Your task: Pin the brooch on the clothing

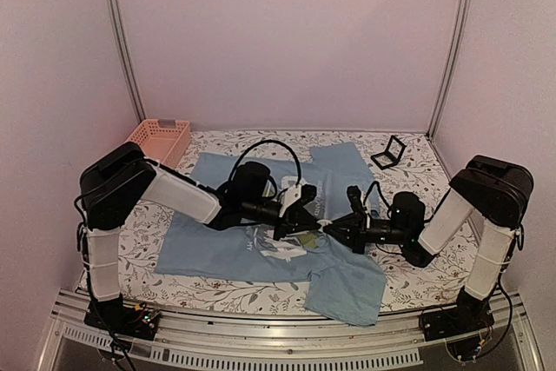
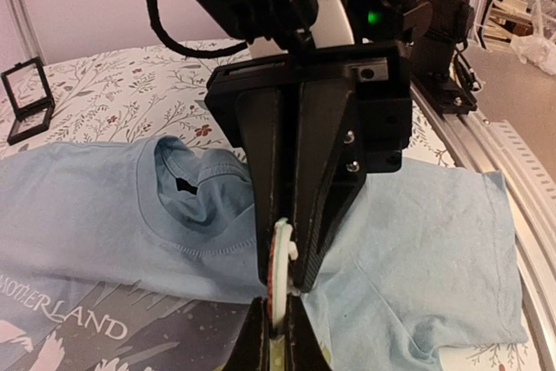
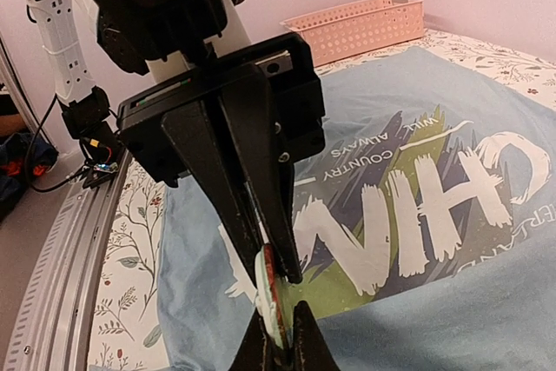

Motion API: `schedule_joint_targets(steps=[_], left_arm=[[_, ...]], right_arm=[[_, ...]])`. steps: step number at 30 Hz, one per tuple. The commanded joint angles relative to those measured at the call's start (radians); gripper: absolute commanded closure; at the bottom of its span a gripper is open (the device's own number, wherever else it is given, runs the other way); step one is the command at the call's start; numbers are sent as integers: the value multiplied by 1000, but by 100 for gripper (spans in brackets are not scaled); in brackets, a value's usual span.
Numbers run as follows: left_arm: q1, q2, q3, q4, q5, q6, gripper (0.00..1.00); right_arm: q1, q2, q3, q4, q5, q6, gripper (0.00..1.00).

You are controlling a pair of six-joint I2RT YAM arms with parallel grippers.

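Observation:
The light blue T-shirt [image 1: 226,245] lies flat on the table, its collar in the left wrist view [image 2: 87,197] and its white "CHINA" lettering in the right wrist view [image 3: 452,128]. The tiny round brooch [image 2: 281,258] is held edge-on just above the shirt's chest, with an orange face and a pale greenish back [image 3: 272,297]. My left gripper [image 1: 306,215] and right gripper [image 1: 334,225] meet tip to tip over the print. Both are shut on the brooch from opposite sides: the left gripper [image 2: 278,306] on one edge, the right gripper [image 3: 280,314] on the other.
A small black hinged case [image 1: 388,152] stands open at the back right, also in the left wrist view [image 2: 24,97]. A pink basket [image 1: 161,139] sits at the back left. The floral table cover [image 1: 408,280] surrounds the shirt. A metal rail [image 2: 521,180] runs along the near edge.

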Motion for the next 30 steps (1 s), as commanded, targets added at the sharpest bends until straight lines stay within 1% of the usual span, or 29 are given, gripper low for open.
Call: schedule_joint_targets(steps=[1,14,22,25,28,30], left_arm=[[-14,-39,-35,1,0,73,100],[-15,-40,-32,1,-31,58,100],[-14,-39,-29,1,-36,53,100],[-14,-37,-32,-1,-53,56,100],[-28,-33,-30,-17,-92,96,100],[-54,-25,-15,-57,-127,170,100]], right_arm=[[-49,5,-16,31,66,95,94],[-51,-11,-52,63,58,94,85],[-51,-17,-57,62,19,70,81],[-51,-43,-76,58,11,54,79],[-70,-108,-83,-7,44,49,79],[-98,-166,-59,-126,87,70,78]])
